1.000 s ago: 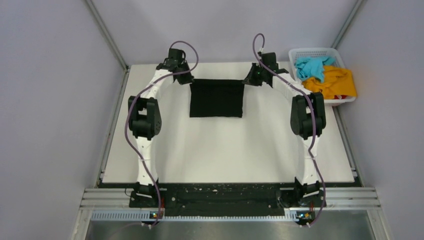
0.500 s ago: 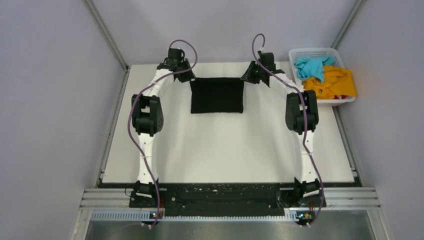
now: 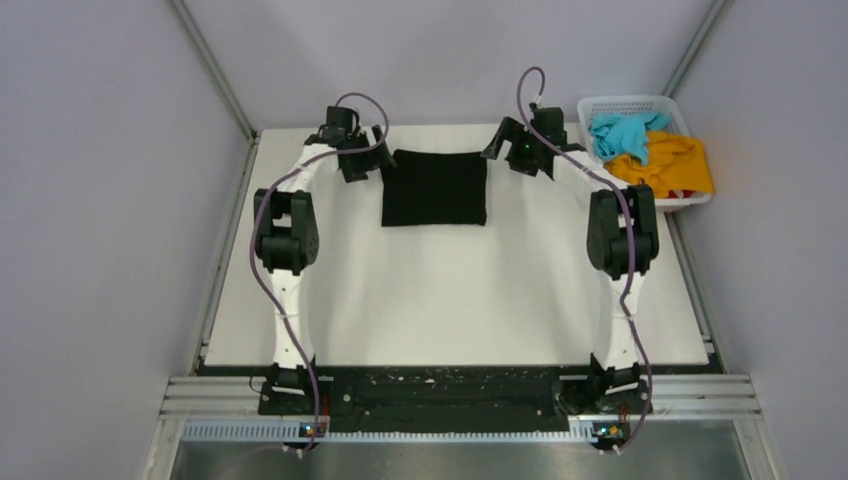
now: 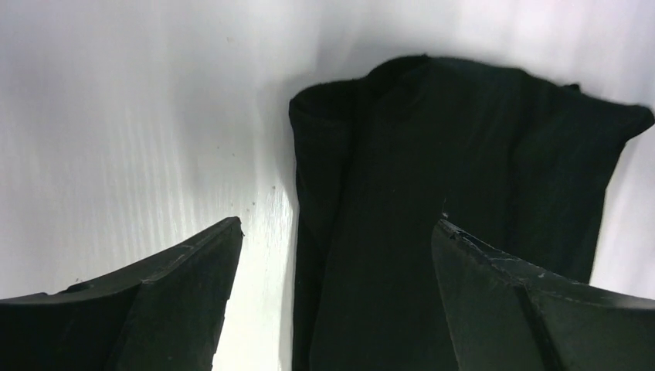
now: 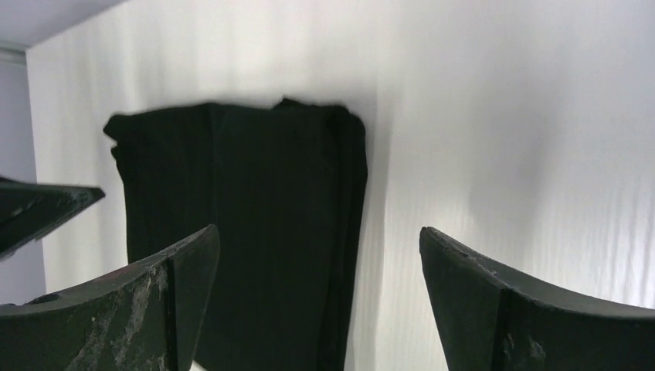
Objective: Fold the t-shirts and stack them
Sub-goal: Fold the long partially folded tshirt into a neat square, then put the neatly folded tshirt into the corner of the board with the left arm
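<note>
A black t-shirt point(image 3: 434, 187) lies folded into a flat rectangle on the far middle of the white table point(image 3: 450, 290). My left gripper point(image 3: 362, 158) hovers at its far left corner, jaws wide open and empty; its wrist view shows the shirt's left edge point(image 4: 432, 193) below the fingers. My right gripper point(image 3: 512, 152) stands open and empty over the far right corner, the shirt's right edge point(image 5: 263, 224) beneath it. A turquoise t-shirt point(image 3: 622, 134) and an orange-yellow t-shirt point(image 3: 668, 165) lie crumpled in the basket.
The white lattice basket point(image 3: 625, 104) stands at the table's far right corner. Grey walls close in on the left, right and far sides. The arm bases sit on a black rail point(image 3: 450, 392) along the near edge.
Both grippers went from shut on the black shirt's far corners to open, letting the fabric drop. The left one sank slightly, and the shirt now lies flat, a little farther back.
</note>
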Action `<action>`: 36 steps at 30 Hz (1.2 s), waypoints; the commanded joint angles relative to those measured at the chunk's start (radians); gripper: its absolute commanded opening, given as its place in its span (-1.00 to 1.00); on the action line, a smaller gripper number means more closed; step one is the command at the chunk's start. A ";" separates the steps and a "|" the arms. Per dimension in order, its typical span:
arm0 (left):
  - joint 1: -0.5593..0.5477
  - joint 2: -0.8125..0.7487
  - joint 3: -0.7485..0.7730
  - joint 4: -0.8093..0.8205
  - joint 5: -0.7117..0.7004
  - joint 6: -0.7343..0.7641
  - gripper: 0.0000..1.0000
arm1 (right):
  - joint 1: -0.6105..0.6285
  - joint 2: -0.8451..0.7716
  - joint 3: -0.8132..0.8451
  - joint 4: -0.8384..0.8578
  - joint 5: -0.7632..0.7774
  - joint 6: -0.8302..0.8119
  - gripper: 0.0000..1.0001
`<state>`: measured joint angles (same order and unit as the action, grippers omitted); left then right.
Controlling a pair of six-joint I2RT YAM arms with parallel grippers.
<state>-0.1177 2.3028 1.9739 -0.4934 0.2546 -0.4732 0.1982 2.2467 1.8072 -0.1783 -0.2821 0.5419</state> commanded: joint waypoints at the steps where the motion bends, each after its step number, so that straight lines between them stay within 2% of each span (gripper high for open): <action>1: -0.013 -0.060 -0.032 -0.022 0.023 0.065 0.87 | -0.004 -0.233 -0.208 0.090 -0.005 -0.018 0.98; 7: -0.027 0.006 -0.003 -0.012 0.048 0.066 0.55 | -0.004 -0.412 -0.421 0.094 -0.014 -0.030 0.97; 14: -0.067 0.096 0.062 -0.063 -0.045 0.071 0.14 | -0.003 -0.563 -0.526 0.025 0.053 -0.072 0.97; 17: -0.075 0.123 0.089 -0.059 -0.036 0.067 -0.08 | -0.004 -0.620 -0.571 0.020 0.064 -0.077 0.97; 18: -0.077 0.128 0.093 -0.051 -0.033 0.066 -0.22 | -0.004 -0.638 -0.587 0.019 0.071 -0.079 0.97; 20: -0.079 0.133 0.100 -0.050 -0.053 0.062 -0.99 | -0.005 -0.666 -0.614 0.012 0.099 -0.089 0.97; 26: -0.038 0.076 0.090 -0.104 -0.233 0.138 -1.00 | -0.004 -0.713 -0.645 -0.012 0.142 -0.125 0.97; 33: 0.142 -0.006 0.049 -0.090 -0.272 0.225 -1.00 | -0.005 -0.719 -0.668 0.006 0.162 -0.136 0.97; 36: 0.223 0.003 0.070 -0.081 -0.275 0.311 -1.00 | -0.004 -0.701 -0.648 0.010 0.173 -0.148 0.97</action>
<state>-0.0303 2.3791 2.0323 -0.5793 0.0616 -0.2867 0.1978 1.5681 1.1332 -0.1955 -0.1390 0.4259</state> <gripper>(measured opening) 0.024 0.985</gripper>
